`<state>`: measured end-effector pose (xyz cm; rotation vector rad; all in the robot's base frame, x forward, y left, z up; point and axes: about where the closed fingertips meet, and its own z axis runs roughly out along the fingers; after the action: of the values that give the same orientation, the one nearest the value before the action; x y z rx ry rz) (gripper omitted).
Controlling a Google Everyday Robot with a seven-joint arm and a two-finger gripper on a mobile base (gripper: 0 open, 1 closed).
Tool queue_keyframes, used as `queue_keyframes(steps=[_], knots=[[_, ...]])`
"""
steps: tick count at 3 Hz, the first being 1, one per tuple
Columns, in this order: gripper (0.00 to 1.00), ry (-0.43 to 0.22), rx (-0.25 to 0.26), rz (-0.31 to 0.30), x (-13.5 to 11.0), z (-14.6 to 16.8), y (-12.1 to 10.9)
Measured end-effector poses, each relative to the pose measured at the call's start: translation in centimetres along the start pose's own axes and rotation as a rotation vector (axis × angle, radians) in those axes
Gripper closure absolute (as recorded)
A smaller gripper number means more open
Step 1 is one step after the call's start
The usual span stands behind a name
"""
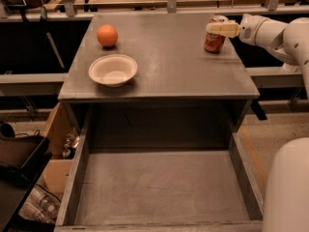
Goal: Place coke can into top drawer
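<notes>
The soda can (213, 42) stands on the grey desk (169, 57) close to its far right corner, just in from the right edge. It looks roughly upright, perhaps leaning a little, and its red side with pale lettering shows below its silver top. The pincer (216, 27) is right at the can, at the height of its upper rim. A pale part of it lies crosswise over the top of the can, on the side facing the front edge of the desk. Pincer and can overlap so closely that I cannot tell whether the pincer is open around the can, merely touching it, or gripping it. The white arm (275, 33) reaches in from beyond the right edge of the desk, roughly level with the can's top. Near the far left corner sits an orange (107, 35). A shallow white bowl (113, 70) rests just on the front side of it, toward the left edge, apart from the fruit. Under the front edge of the desk the top drawer (159, 187) is pulled fully out, showing its flat grey bottom and low side walls. The can is well apart from this drawer, at the opposite, far side of the desk. A rounded white part of the robot's body (289, 187) shows past the drawer's right wall.
</notes>
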<state>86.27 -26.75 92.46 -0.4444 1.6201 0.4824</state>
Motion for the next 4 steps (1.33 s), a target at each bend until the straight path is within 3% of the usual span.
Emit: queue_keyframes(steps=[1, 4], knots=[[0.18, -0.002, -0.015, 0.026, 0.79, 1.45, 0.00], [0.87, 0.000, -0.027, 0.029, 1.08, 2.30, 0.61]])
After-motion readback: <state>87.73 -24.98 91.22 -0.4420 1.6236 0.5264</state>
